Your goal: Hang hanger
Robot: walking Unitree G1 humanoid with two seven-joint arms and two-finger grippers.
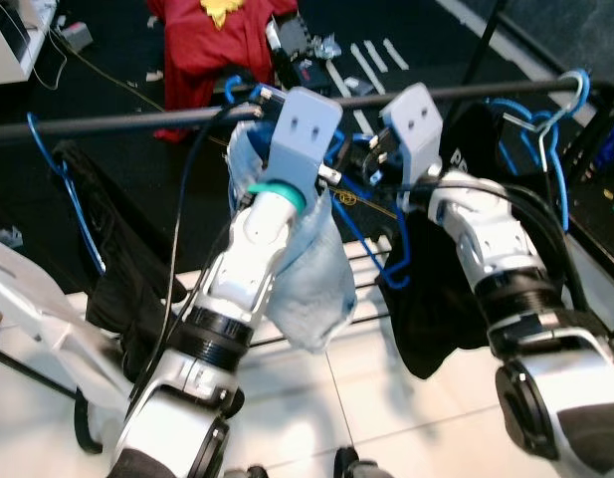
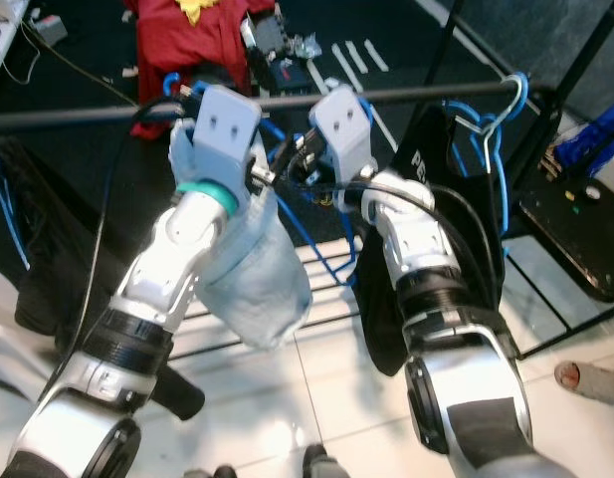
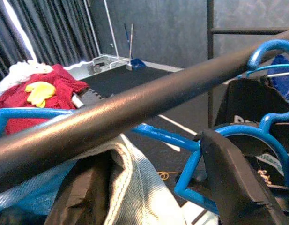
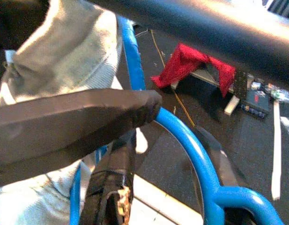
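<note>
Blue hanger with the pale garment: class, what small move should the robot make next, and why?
Probably lift the blue hanger slightly so its hook clears the dark rail, then lower it on. Both grippers, left gripper and right gripper, are just below the rail with the pale garment.

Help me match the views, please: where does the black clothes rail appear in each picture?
Left eye view: the black clothes rail runs across the upper part, above both wrists.
Right eye view: it crosses the upper part.
Left wrist view: it slants across the middle.
Right wrist view: it lies along the top edge.
Shared landmark: the red cloth on the floor beyond.
</note>
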